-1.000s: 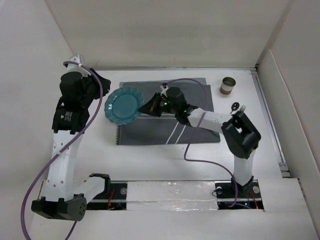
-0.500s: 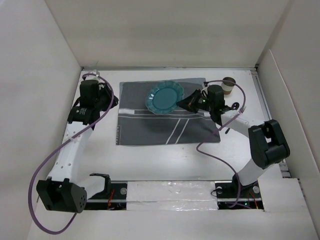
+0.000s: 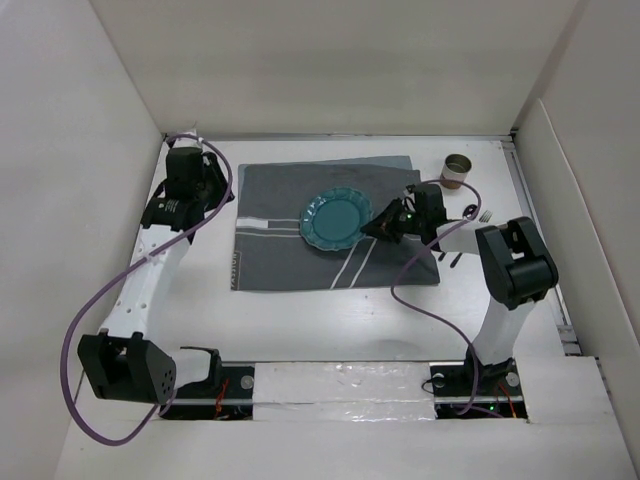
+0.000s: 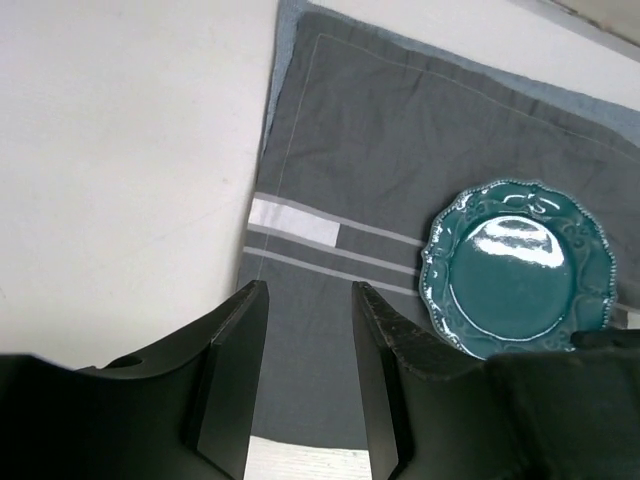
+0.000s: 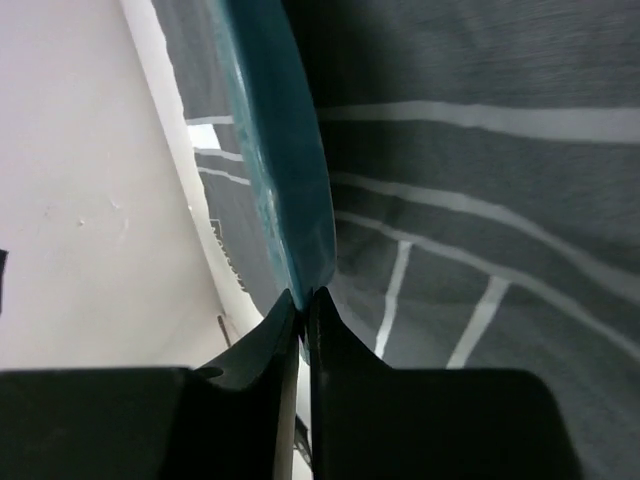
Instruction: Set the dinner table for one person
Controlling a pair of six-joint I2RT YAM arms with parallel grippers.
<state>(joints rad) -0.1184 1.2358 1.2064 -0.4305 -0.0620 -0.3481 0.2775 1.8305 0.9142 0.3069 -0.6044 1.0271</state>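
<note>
Right hand (image 5: 303, 300) clenched on the rim of a teal scalloped ceramic plate (image 3: 333, 220), over the dark grey striped cloth placemat (image 3: 280, 255); left hand (image 4: 305, 300) released, empty, above the placemat's left edge; large white counter (image 3: 300, 320) carries the placemat.

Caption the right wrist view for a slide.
Right claw grips the teal plate by its rim over the striped placemat.
</note>
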